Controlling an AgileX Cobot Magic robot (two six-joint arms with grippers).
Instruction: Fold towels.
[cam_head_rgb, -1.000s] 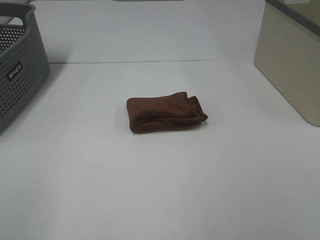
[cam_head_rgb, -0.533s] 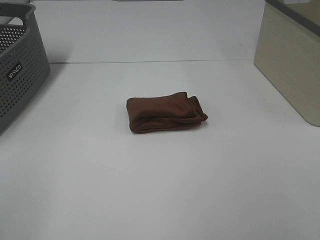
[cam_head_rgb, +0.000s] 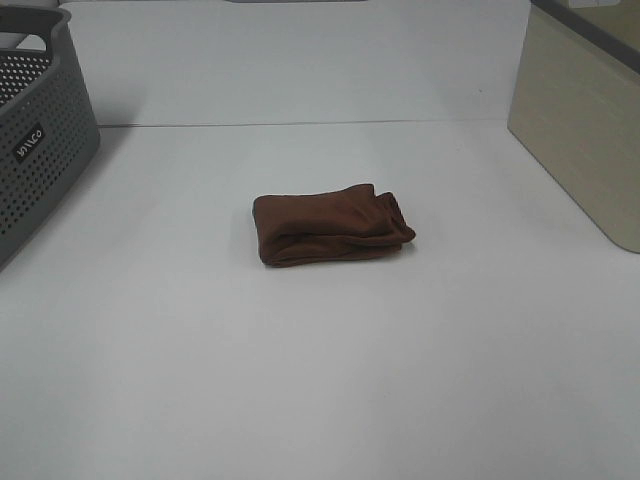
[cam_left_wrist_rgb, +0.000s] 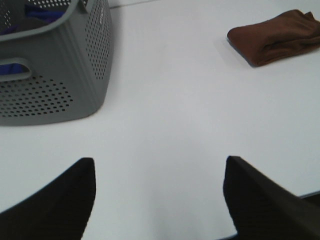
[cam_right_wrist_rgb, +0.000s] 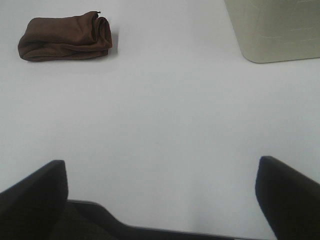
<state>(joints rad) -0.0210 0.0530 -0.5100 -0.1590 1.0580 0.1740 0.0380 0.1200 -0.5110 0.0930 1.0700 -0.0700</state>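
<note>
Evidently nothing has changed over the last second: towel (cam_head_rgb: 330, 225) lies folded at table (cam_head_rgb: 320, 380) centre, same shape. Left pincer (cam_left_wrist_rgb: 160, 200) gapes partway and right pincer (cam_right_wrist_rgb: 160, 200) wide, both empty, well short of it at 6 o'clock. Fold judged complete.

soft matte cloth towel (cam_head_rgb: 331, 224), smooth white table (cam_head_rgb: 320, 380), perforated grey plastic basket (cam_head_rgb: 40, 140), matte beige bin (cam_head_rgb: 585, 120).

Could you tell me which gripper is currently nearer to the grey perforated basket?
Left. The left gripper hangs open just beside the basket; the right gripper is across the table, near the beige bin.
</note>
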